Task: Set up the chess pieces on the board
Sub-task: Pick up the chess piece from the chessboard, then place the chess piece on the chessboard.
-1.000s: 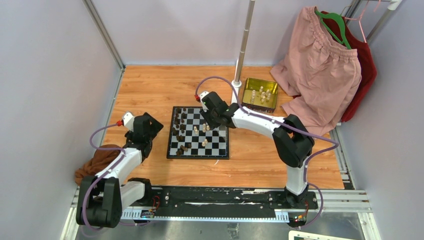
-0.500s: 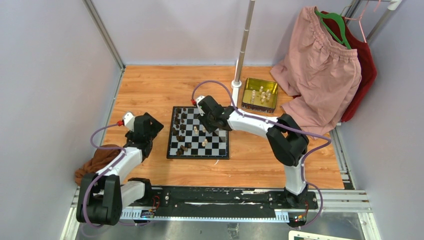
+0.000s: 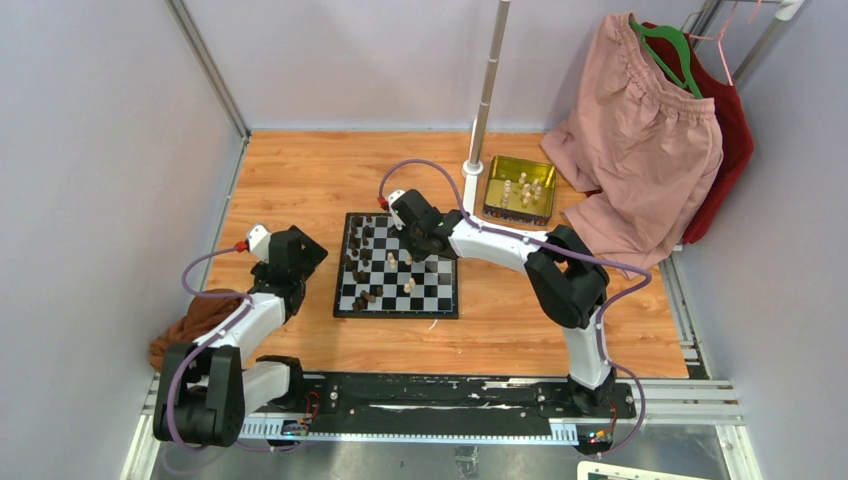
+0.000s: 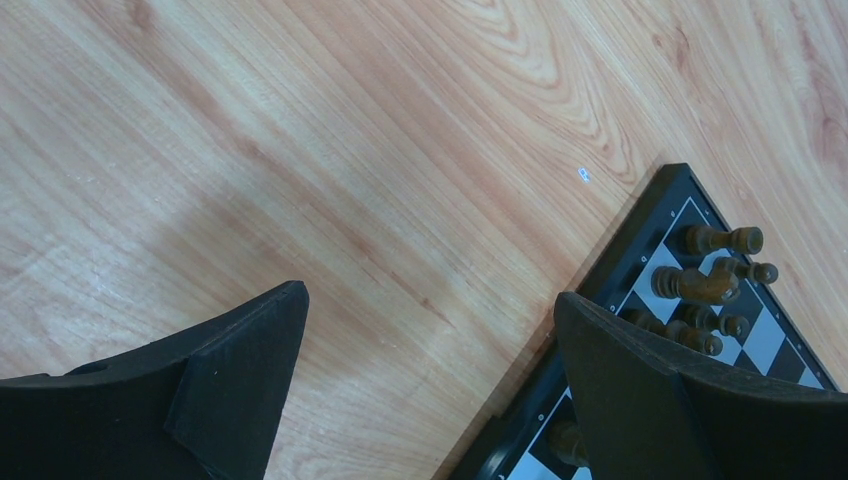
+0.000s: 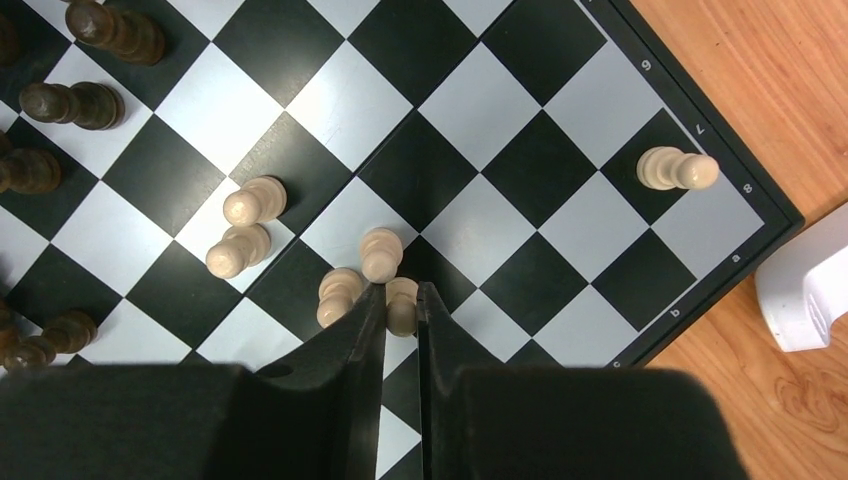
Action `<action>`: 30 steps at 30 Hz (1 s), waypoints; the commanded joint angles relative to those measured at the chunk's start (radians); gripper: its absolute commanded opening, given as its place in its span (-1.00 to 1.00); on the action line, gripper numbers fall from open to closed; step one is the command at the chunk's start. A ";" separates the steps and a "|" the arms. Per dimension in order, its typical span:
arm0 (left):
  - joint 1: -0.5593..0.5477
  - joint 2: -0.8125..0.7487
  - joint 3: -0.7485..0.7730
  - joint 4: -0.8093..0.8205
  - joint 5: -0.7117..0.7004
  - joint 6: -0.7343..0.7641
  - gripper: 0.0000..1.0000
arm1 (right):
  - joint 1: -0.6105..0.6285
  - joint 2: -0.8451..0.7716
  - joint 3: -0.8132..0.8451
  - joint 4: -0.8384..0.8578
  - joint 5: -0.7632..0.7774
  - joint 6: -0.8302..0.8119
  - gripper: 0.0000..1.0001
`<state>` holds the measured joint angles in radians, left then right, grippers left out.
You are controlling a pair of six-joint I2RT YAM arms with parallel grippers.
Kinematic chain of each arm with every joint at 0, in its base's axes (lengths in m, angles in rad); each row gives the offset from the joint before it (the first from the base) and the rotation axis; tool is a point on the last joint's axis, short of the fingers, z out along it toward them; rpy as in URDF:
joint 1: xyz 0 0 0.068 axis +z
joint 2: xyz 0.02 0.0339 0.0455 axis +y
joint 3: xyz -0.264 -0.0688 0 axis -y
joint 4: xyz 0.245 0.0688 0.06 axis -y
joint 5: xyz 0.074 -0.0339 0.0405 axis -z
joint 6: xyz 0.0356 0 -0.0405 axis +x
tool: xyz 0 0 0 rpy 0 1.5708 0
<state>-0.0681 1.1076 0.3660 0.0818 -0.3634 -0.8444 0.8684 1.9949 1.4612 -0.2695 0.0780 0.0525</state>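
Right gripper [image 5: 400, 292] fingers pinch a cream pawn [image 5: 402, 312] standing on the board [image 5: 560, 120]; neighbouring cream pieces [image 5: 380, 255] crowd it, so lift straight up without sideways drift; left gripper [image 4: 428, 310] hangs fully spread beside the board's corner.

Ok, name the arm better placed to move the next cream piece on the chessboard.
Right. The right claw sits over the black-and-white checked chessboard, pinching a small cream wooden chess piece. The left claw hangs open above bare wooden tabletop beside the board.
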 commanded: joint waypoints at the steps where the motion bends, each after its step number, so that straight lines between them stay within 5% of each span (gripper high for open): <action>1: -0.004 0.002 -0.005 0.028 -0.023 0.013 1.00 | 0.014 -0.002 0.010 -0.011 0.007 -0.005 -0.78; 3: -0.005 0.000 -0.006 0.029 -0.022 0.011 1.00 | 0.013 -0.012 0.004 -0.010 0.011 -0.004 -0.99; 16: -0.004 -0.017 -0.012 0.027 -0.022 0.008 1.00 | 0.004 -0.103 -0.027 -0.017 0.088 -0.021 -1.00; 30: -0.004 0.001 -0.011 0.029 -0.029 0.013 1.00 | -0.096 -0.033 -0.003 0.052 0.109 -0.018 -1.00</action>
<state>-0.0681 1.1042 0.3622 0.0826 -0.3637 -0.8444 0.8108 1.9305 1.4467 -0.2489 0.1688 0.0406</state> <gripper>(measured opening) 0.997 0.049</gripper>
